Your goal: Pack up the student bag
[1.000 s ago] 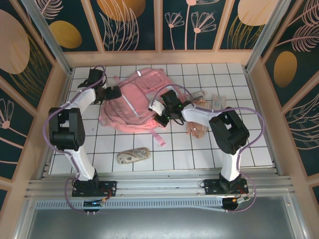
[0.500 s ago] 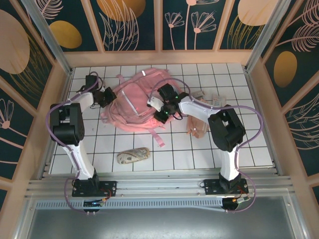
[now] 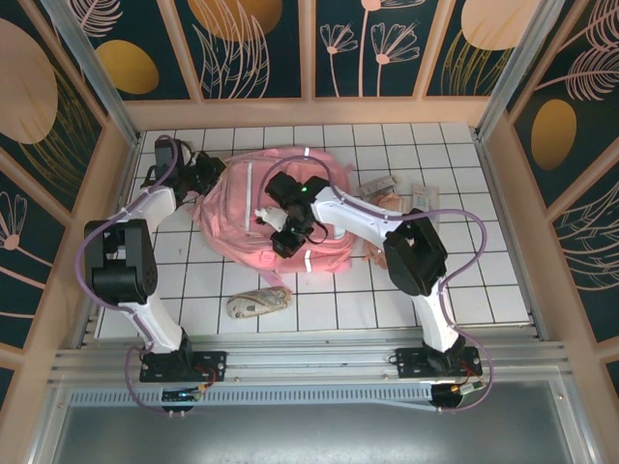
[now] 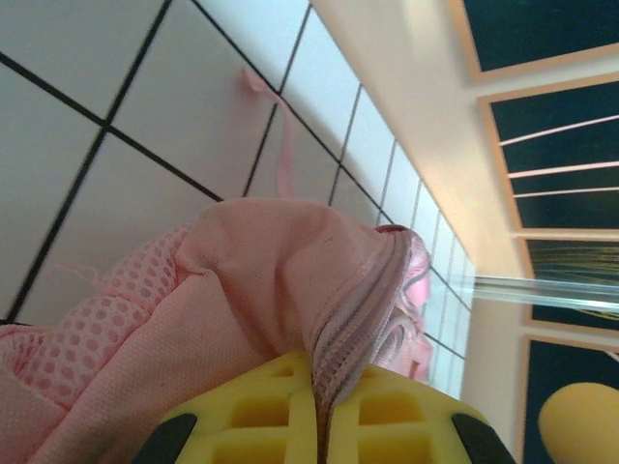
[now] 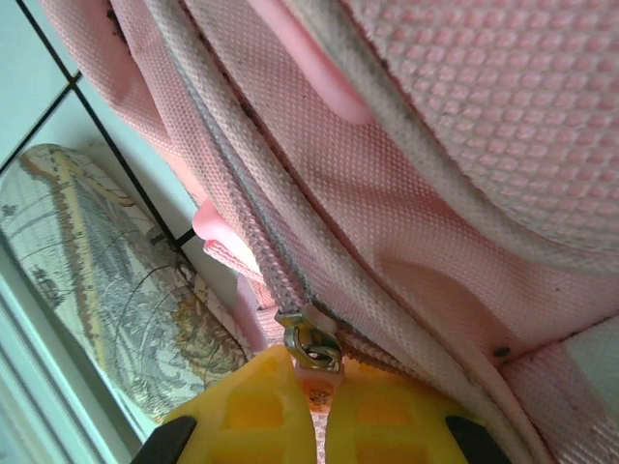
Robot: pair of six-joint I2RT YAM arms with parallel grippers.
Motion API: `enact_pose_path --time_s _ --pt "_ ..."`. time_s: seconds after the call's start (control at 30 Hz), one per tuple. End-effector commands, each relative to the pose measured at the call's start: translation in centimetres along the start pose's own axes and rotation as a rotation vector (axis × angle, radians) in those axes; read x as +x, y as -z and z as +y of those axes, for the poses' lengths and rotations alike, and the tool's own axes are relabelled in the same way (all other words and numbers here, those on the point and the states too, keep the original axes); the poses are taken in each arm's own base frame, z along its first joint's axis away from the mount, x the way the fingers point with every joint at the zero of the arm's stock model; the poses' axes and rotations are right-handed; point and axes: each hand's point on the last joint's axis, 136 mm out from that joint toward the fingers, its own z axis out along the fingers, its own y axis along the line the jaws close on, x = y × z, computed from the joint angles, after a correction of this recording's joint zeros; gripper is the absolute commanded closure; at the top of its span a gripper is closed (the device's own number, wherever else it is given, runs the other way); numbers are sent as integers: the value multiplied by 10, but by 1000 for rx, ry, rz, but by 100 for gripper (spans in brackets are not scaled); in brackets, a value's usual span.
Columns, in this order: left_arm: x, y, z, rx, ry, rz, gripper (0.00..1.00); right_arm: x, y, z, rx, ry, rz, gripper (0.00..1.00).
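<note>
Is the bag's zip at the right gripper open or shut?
Shut where it shows: zip teeth on the student bag run meshed away from the zip pull pinched in the right gripper. Behind the pull, cannot tell.

Bright, even overhead light; soft shadows; wrist views close, seemingly blurred near edges; no strong glare
</note>
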Motion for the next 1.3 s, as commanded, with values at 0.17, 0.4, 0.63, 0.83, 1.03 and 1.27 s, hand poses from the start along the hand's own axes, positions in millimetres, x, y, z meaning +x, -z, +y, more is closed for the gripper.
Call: enact_pose_path --time_s 0.17,0.4,0.63,0.83,1.03,1.27 --pt "5 34 -97 269 -56 31 100 5 47 -2 -136 -27 -192 78" --pt "29 39 -92 292 -3 81 100 20 10 -13 -159 -37 -323 56" --pt "42 42 -90 258 -33 102 100 17 26 -10 -235 -71 -476 52" --pt "45 40 -85 241 -34 114 100 24 10 -8 -369 -125 -464 52" --pt "47 40 -82 224 -39 118 100 26 -3 -12 -430 -225 -476 61" --pt "50 42 -78 212 -40 120 100 23 -6 -17 -444 -334 -504 70"
